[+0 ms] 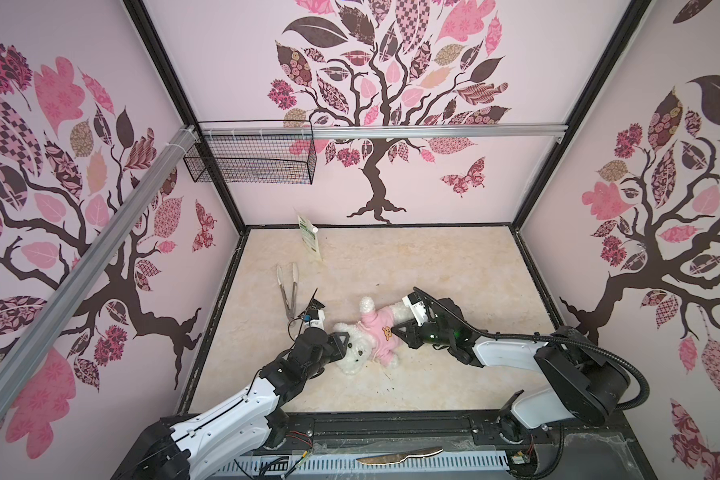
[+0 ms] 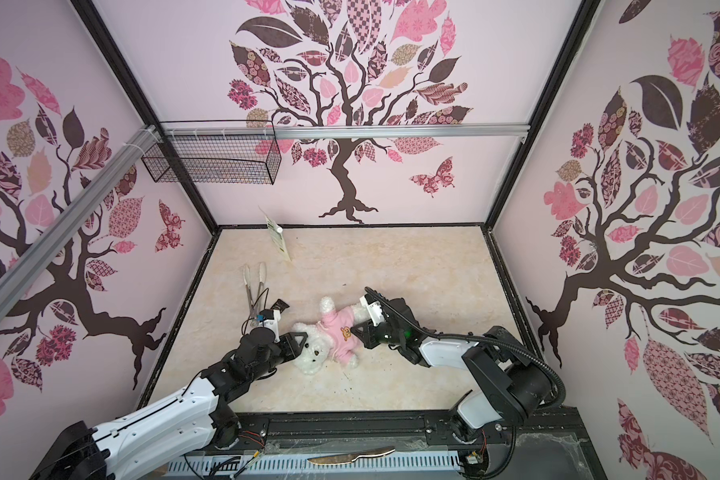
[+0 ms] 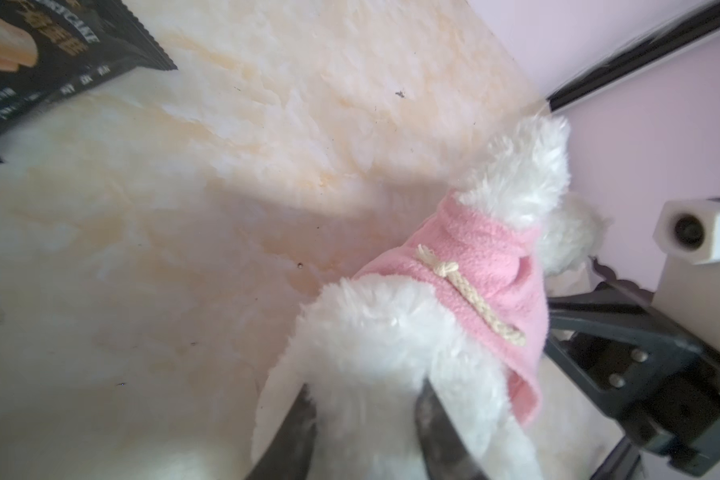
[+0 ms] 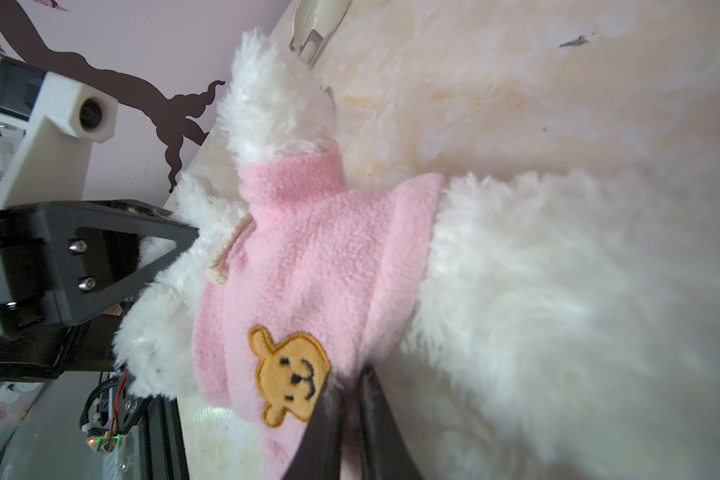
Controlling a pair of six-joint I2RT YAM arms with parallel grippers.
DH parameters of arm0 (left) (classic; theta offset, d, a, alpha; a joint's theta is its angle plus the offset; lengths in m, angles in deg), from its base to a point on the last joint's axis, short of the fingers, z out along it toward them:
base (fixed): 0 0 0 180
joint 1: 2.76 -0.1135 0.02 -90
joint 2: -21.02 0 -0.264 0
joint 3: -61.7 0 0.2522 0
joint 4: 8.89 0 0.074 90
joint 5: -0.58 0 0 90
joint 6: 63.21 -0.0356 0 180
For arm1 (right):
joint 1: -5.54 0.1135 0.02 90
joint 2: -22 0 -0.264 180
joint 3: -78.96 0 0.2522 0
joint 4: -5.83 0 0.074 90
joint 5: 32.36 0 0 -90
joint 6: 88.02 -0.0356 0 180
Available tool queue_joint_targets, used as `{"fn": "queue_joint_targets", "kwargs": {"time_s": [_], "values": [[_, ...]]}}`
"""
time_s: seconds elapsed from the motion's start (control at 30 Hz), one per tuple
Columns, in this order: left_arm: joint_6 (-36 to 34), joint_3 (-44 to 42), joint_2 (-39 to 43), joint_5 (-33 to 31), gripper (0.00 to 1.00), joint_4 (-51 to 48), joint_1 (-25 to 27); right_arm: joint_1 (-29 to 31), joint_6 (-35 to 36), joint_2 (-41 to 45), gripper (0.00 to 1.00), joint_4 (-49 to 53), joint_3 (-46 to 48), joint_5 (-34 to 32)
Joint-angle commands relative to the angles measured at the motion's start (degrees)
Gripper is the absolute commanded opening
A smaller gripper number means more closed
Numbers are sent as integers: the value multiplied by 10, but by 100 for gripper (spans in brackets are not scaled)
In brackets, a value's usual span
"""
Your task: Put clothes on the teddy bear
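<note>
In both top views: one bear (image 1: 352,353) mid-table wearing one hoodie (image 1: 375,328), one tongs (image 1: 287,286), one knife (image 1: 395,457). Left wrist: left gripper (image 3: 366,395), two fingers clamping head fur; one packet (image 3: 38,62), cut off. Right wrist: right gripper (image 4: 350,376), two narrow fingers pinching hoodie hem.

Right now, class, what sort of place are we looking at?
Likely a robot test booth: printed tree panels in a black frame, a left arm and right arm at the teddy bear on the tabletop.

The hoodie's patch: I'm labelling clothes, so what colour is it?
The patch is orange with a black face; clearest in the right wrist view.
</note>
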Motion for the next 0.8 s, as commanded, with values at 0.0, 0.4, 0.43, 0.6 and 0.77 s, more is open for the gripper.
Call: {"fn": "queue_joint_targets", "kwargs": {"time_s": [0.0, 0.4, 0.43, 0.6, 0.77], "values": [[0, -13, -10, 2, 12, 43, -1, -3, 19, 21, 8, 24, -1, -37], [-88, 49, -21, 135, 0, -16, -80, -86, 27, 128, 18, 58, 25, 16], [-102, 65, -33, 156, 0, -25, -80, -84, 23, 139, 23, 48, 30, 24], [-135, 137, -99, 253, 0, -42, -80, -70, 41, 201, 30, 65, 44, 2], [-193, 230, -197, 241, 10, -96, -87, -63, 39, 198, 31, 66, 50, -18]]}}
